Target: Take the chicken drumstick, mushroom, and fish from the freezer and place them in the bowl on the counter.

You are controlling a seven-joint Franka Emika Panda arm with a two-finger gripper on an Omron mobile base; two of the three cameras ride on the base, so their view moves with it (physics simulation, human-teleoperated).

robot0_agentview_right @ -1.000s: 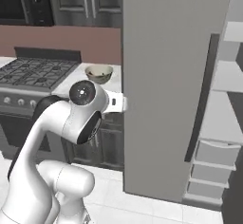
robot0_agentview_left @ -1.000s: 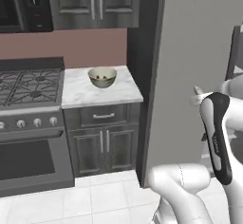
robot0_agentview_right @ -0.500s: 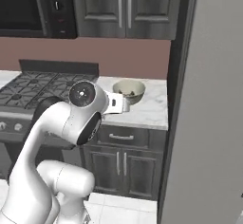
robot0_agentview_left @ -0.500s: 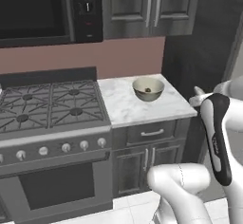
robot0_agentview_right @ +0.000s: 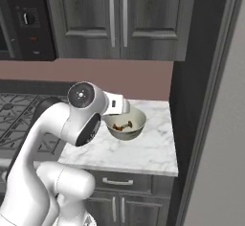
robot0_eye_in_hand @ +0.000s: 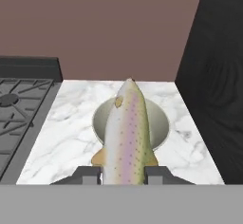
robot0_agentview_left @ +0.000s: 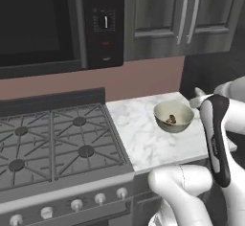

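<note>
A speckled fish [robot0_eye_in_hand: 126,133] with a pink stripe sticks out from my gripper [robot0_eye_in_hand: 124,173], which is shut on its tail end. The fish's head points over the cream bowl [robot0_eye_in_hand: 159,123] on the white marble counter [robot0_eye_in_hand: 71,133]. From the base, the bowl [robot0_agentview_left: 173,116] [robot0_agentview_right: 129,124] stands near the counter's right end, with small brown food pieces [robot0_agentview_left: 171,119] inside. I cannot tell whether they are the chicken drumstick or the mushroom. The freezer's grey door [robot0_agentview_right: 225,163] fills the right edge of the right base view.
A black gas stove [robot0_agentview_left: 52,143] adjoins the counter [robot0_agentview_left: 143,139] on the left, under a dark microwave [robot0_agentview_left: 57,24]. Dark wood-grain cabinets [robot0_agentview_right: 119,19] hang above. A tall dark panel [robot0_eye_in_hand: 213,90] borders the counter's right side. My own arm [robot0_agentview_right: 81,119] stands close in front of the bowl.
Both base views have shifted: the base drove away from the freezer toward the counter, so the bowl and stove are closer and more central. The arm's pose looks unchanged.
</note>
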